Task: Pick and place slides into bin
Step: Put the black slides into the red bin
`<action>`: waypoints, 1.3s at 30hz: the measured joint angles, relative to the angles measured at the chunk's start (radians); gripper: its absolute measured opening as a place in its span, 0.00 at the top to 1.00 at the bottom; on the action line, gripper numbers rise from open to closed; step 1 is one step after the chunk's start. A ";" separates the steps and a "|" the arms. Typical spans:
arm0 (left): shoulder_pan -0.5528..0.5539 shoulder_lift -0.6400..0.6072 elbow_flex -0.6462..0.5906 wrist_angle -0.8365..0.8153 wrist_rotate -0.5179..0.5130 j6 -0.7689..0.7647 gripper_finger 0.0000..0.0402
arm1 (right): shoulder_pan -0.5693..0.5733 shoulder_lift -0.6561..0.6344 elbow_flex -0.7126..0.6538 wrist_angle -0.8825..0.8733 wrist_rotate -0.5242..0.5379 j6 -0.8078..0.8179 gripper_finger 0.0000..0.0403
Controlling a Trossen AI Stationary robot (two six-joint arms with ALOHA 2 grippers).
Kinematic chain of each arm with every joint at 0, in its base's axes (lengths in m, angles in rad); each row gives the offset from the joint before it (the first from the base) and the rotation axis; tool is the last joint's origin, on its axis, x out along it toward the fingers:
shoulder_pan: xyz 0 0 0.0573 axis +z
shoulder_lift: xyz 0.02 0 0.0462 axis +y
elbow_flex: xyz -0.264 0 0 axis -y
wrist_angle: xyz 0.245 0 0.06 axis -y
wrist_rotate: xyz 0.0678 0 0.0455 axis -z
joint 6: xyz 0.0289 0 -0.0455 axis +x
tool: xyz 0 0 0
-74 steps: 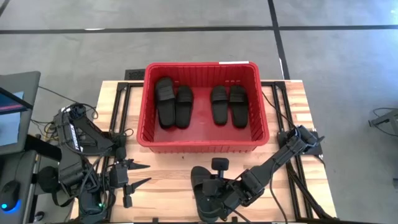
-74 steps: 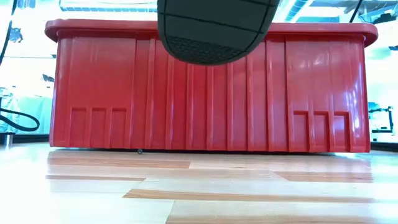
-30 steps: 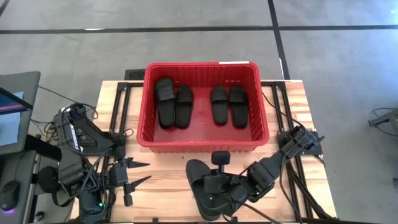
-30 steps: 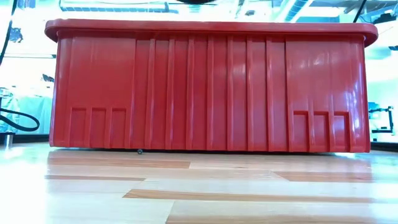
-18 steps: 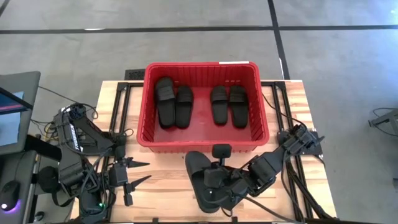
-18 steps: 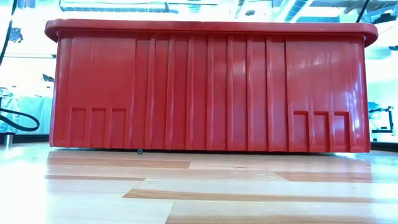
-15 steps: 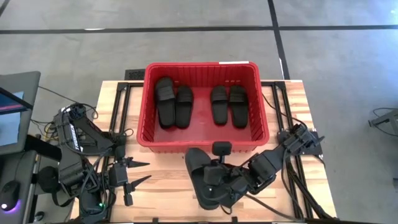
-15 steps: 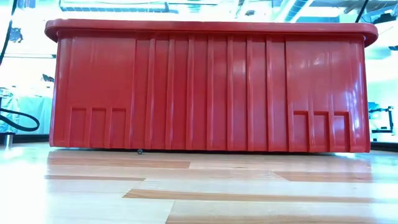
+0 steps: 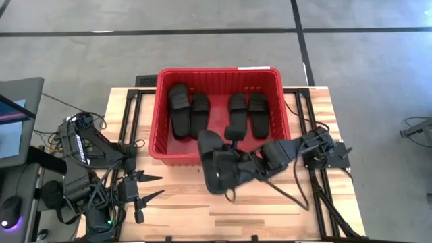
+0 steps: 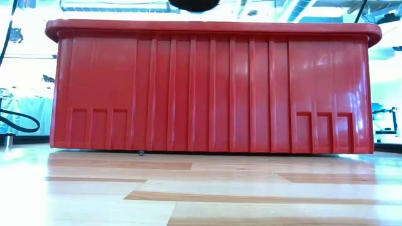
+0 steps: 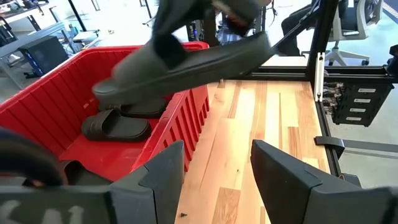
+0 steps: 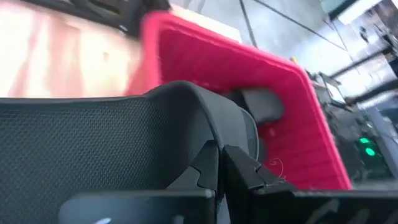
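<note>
Matte black slide (image 9: 214, 165) over ribbed bin (image 9: 219, 156)

Legible text, labels, brands, numbers, signs: none. Any markings present are too small or blurred to make out in every view.

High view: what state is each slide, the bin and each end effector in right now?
Four slides: lying flat in the bin.
Carried slide: held over the bin's near rim.
Bin: upright on the table.
Right end effector: shut on the carried slide.
Left end effector: open, holding nothing.
</note>
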 joint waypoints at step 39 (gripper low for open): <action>0.161 0.000 0.000 -0.045 -0.074 0.019 0.56 | -0.685 0.004 -0.029 0.196 -0.495 -0.348 1.00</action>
